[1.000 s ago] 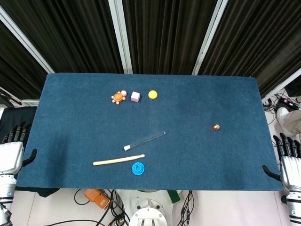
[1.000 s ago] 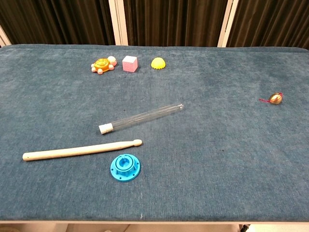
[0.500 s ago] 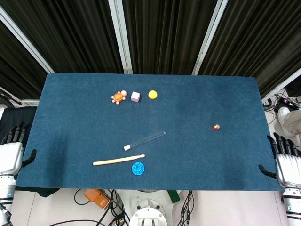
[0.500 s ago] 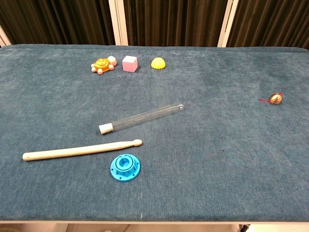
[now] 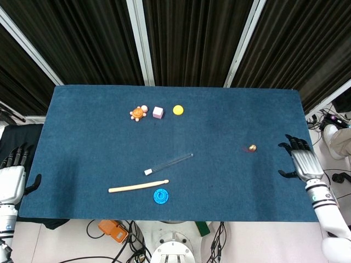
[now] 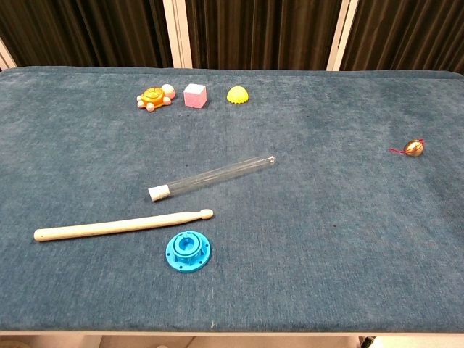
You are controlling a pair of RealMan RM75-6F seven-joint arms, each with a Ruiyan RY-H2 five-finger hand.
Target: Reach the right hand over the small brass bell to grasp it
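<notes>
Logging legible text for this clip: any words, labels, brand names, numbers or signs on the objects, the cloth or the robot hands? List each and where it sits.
None can be read in either view.
The pink cube, yellow dome, turtle toy, test tube, drumstick, blue disc and brass bell show no markings.
The blue cloth is plain.
The right robot hand and left robot hand show no legible label.

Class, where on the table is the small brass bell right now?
The small brass bell lies alone on the table's right side in the head view, just left of the open right hand.
</notes>
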